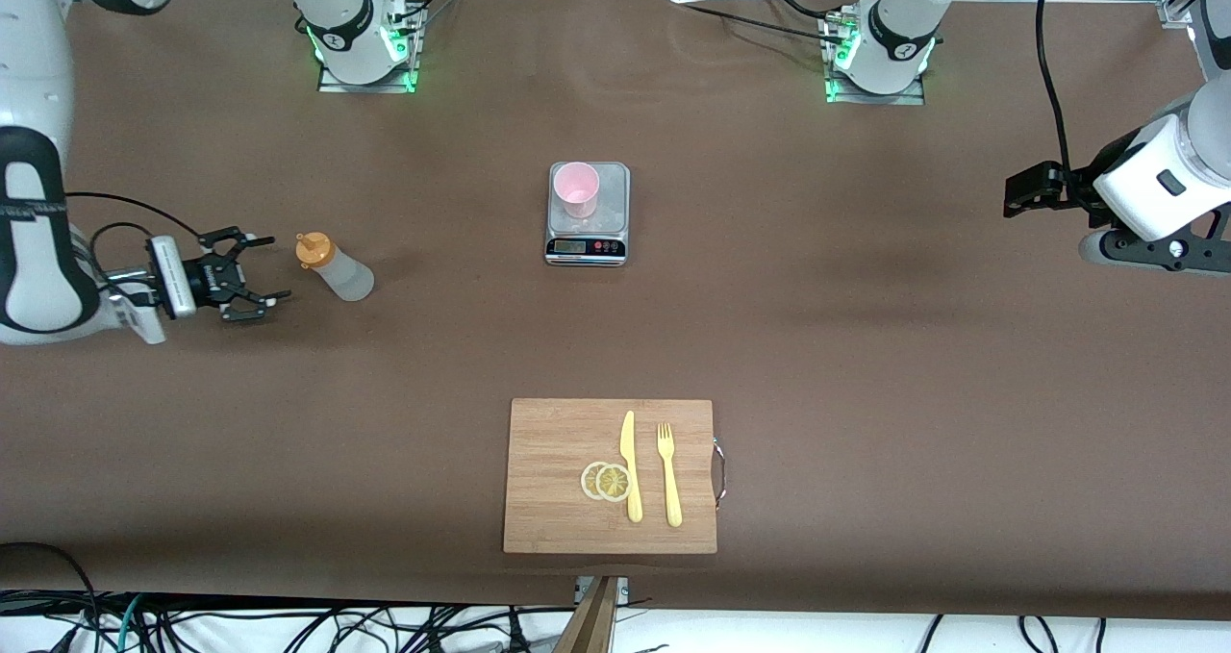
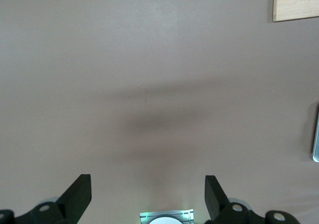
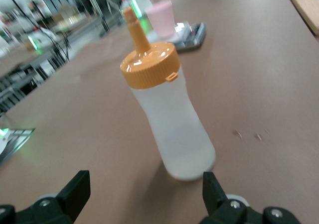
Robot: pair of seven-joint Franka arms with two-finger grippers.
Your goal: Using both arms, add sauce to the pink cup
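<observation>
Board (image 1: pixel 558 499) w/ 2 lemon slices (image 1: pixel 607 481), 1 knife (image 1: pixel 630 465), 1 fork (image 1: pixel 668 474).

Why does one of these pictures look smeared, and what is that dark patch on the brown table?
In the right wrist view the squeeze bottle and the pink cup look soft and smeared, like motion blur. In the left wrist view a dim shadow band crosses the bare table. The front view is evenly lit and sharp.

R pincer (image 1: pixel 258 280) open, low at its table end; L pincer (image 2: pixel 148 194) open, arm waits raised.
</observation>
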